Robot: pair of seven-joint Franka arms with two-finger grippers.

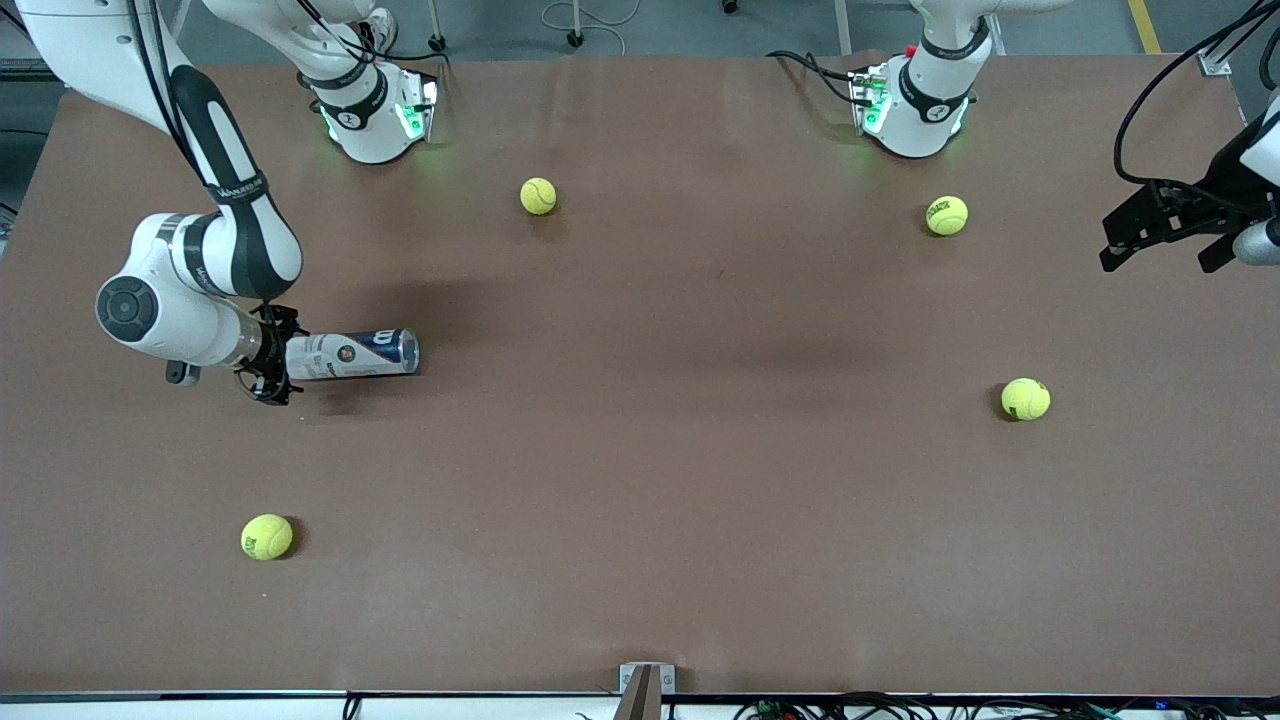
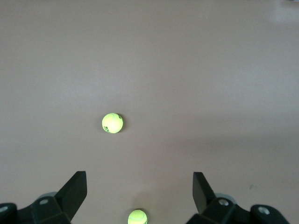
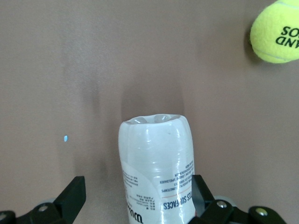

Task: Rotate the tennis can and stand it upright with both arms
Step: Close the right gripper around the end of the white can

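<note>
- Your right gripper (image 1: 268, 365) sits low by the bench edge at the right arm's end. Its fingers are spread around one end of the tennis can (image 1: 350, 354): one finger (image 3: 202, 186) looks to be against the wall, the other stands clear, so nothing is clamped.
- The tennis can lies on its side on the table (image 1: 640, 480), about midway between the robots' edge and the camera's edge, its length running along the bench.
- Expect it to be light, thin-walled and slick. It will likely roll or dent under a hard squeeze, so grip across the label near one end, gently.
- Your left gripper (image 1: 1160, 255) waits, fingers apart and empty, over the edge at the left arm's end.
</note>
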